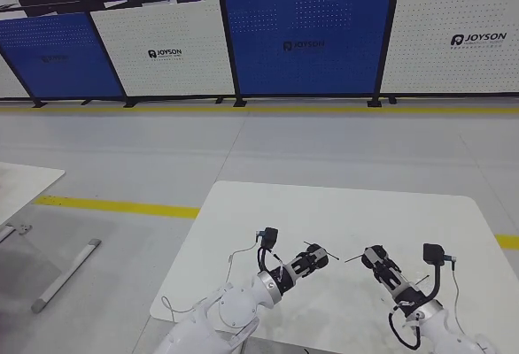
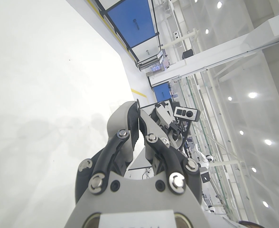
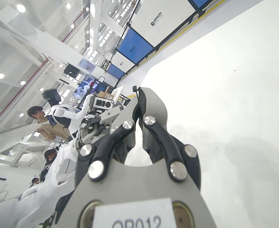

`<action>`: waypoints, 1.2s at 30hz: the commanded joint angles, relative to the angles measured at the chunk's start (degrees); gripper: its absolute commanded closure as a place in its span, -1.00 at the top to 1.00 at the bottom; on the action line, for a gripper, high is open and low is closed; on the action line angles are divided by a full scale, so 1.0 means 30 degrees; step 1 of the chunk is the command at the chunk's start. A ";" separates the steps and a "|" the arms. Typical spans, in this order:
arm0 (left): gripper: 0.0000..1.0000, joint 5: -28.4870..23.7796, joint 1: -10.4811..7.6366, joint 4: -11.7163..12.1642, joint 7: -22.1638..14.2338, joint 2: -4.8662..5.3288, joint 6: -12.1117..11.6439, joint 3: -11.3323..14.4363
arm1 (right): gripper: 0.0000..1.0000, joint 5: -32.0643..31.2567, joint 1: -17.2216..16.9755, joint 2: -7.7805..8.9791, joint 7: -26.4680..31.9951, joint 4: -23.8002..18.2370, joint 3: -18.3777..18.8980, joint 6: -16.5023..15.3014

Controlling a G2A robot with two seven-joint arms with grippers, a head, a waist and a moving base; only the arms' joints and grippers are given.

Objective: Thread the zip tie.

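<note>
Over the near half of the white table (image 1: pixel 348 212), the left gripper (image 2: pixel 138 110) and right gripper (image 3: pixel 139 94) each pinch a separate black zip tie (image 3: pixel 135 88), tips facing just apart, so threading probably needs them lined up squarely, then brought together slowly.

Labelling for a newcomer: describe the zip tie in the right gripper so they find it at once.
Over the white table, find the right gripper, shut on a thin black zip tie. Its small blocky head juts past the grey fingertips, a sliver far narrower than the ribbed black pads clamping it.
</note>
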 commanded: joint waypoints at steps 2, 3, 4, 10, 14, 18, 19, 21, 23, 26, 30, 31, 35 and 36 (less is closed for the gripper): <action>-1.00 0.0000 0.0000 0.0000 0.0000 0.0000 0.0000 0.0000 | -1.00 0.0001 0.0000 0.0001 0.0002 0.0001 0.0000 -0.0003; -1.00 0.0000 0.0000 0.0000 0.0000 0.0000 0.0000 0.0000 | -1.00 0.0001 0.0000 0.0001 0.0002 0.0001 0.0000 -0.0003; -1.00 0.0000 0.0000 0.0000 0.0000 0.0000 0.0000 0.0000 | -1.00 -0.0248 0.0056 -0.0014 0.0019 0.0096 -0.0012 0.0021; -1.00 0.0000 0.0000 0.0000 0.0000 0.0000 0.0000 0.0000 | -1.00 -0.1194 0.0171 -0.0166 -0.0941 0.0646 -0.0156 -0.1071; -1.00 0.0000 0.0000 0.0000 0.0000 0.0000 0.0000 0.0000 | -1.00 -0.3101 0.0044 -0.0280 -0.2405 0.0793 -0.0411 -0.1680; -1.00 0.0000 0.0000 0.0000 0.0000 0.0000 0.0000 0.0000 | -1.00 -0.3689 -0.0053 -0.0354 -0.3002 0.0783 -0.0632 -0.1560; -1.00 0.0000 0.0000 0.0000 0.0000 0.0000 0.0000 0.0000 | -1.00 -0.3689 -0.0053 -0.0354 -0.3002 0.0783 -0.0632 -0.1560; -1.00 0.0000 0.0000 0.0000 0.0000 0.0000 0.0000 0.0000 | -1.00 -0.3689 -0.0053 -0.0354 -0.3002 0.0783 -0.0632 -0.1560; -1.00 0.0000 0.0000 0.0000 0.0000 0.0000 0.0000 0.0000 | -1.00 -0.3689 -0.0053 -0.0354 -0.3002 0.0783 -0.0632 -0.1560; -1.00 0.0000 0.0000 0.0000 0.0000 0.0000 0.0000 0.0000 | -1.00 -0.3520 -0.0073 -0.0373 -0.3002 0.0758 -0.0643 -0.1558; -1.00 0.0000 0.0000 0.0000 0.0000 0.0000 0.0000 0.0000 | -1.00 -0.2318 -0.0042 -0.0508 -0.2887 0.0780 -0.0577 -0.1533; -1.00 0.0000 0.0000 0.0000 0.0000 0.0000 0.0000 0.0000 | -1.00 -0.2159 -0.0027 -0.0543 -0.2907 0.0825 -0.0591 -0.1484; -1.00 0.0000 0.0000 0.0000 0.0000 0.0000 0.0000 0.0000 | -1.00 -0.0054 -0.0141 -0.0796 -0.2969 0.0824 -0.0820 -0.0310; -1.00 0.0000 0.0000 0.0000 0.0000 0.0000 0.0000 0.0000 | -1.00 0.0235 -0.0172 -0.0826 -0.2824 0.0699 -0.0833 -0.0129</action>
